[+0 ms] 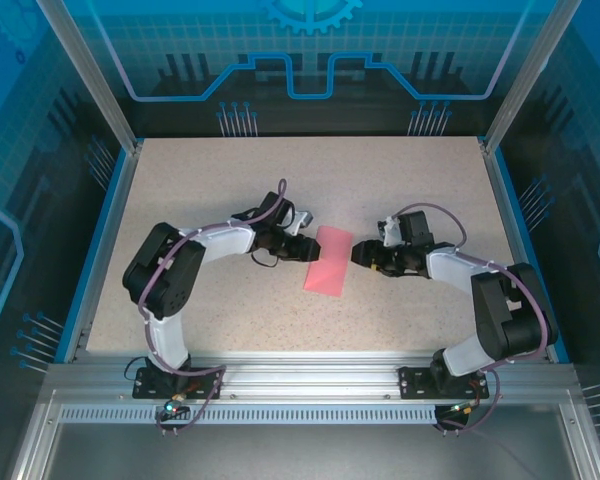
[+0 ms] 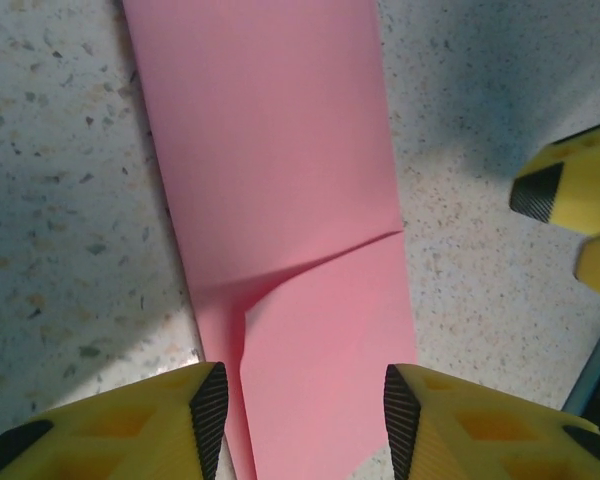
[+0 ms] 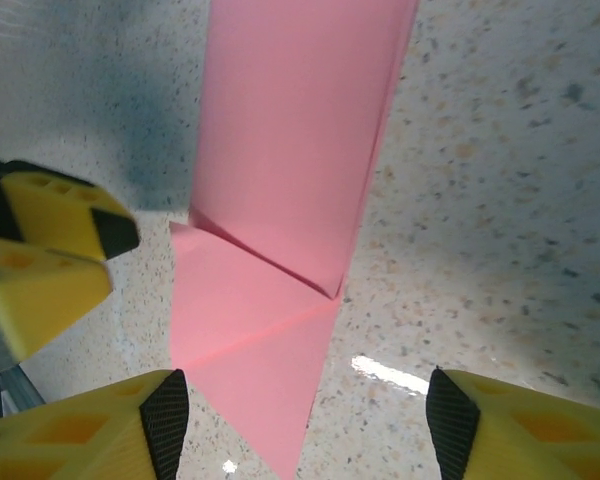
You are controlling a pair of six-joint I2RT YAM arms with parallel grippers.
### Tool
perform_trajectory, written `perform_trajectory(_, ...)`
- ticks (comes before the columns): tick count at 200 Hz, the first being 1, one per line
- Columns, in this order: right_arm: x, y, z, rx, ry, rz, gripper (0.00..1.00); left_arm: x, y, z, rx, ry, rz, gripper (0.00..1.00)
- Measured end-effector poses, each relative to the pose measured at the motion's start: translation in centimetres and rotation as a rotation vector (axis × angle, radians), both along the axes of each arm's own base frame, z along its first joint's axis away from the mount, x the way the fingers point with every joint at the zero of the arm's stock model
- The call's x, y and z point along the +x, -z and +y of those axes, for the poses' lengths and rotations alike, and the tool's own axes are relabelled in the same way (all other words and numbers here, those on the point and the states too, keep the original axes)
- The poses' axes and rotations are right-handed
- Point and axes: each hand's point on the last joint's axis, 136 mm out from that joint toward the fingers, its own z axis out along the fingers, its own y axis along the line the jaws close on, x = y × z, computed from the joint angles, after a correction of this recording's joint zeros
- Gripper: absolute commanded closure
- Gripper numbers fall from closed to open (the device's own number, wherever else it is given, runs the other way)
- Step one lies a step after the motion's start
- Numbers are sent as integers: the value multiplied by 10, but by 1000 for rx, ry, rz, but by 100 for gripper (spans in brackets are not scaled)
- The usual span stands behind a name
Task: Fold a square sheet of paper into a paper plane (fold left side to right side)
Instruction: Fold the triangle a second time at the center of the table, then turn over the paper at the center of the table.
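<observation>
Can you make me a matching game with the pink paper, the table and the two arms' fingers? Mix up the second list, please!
Things:
1. pink paper
2. table
3. left arm's fingers
4. right arm's fingers

Places and states:
A. open, at the paper's right side in the top view
B. speckled beige
C. folded, lying between the two arms
D. open, at the paper's left side in the top view

Pairs: 1-C, 2-B, 3-D, 4-A

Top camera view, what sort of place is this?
Probably a robot lab work cell: a speckled tabletop fenced by aluminium framing, with blue printed circuit-pattern panels behind and beside it.
</observation>
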Motion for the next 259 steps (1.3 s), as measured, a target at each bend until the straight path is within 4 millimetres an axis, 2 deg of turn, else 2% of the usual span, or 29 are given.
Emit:
perform_trajectory(28,-1,-3,7,8,-14,-13,33,4,5,-2,7,11,0,53)
perform_trajectory(75,-2,-4,9,11,-21,-13,33,8,15,-5,13,24,8,61)
perform_trajectory(98,-2,-4,9,11,-21,-13,33,6,21,-5,15,29,25,69)
perform_trajectory(156,-2,-4,10,11,-22,-13,33,5,20,-6,7,36,27,91)
perform_trajectory(220,-7,-3,19,20,-48,-4,32,-1,19,0,21,27,13,91)
perform_trajectory(259,-12,12,36,35,-82,55,35,1,7,1,13,20,-27,91)
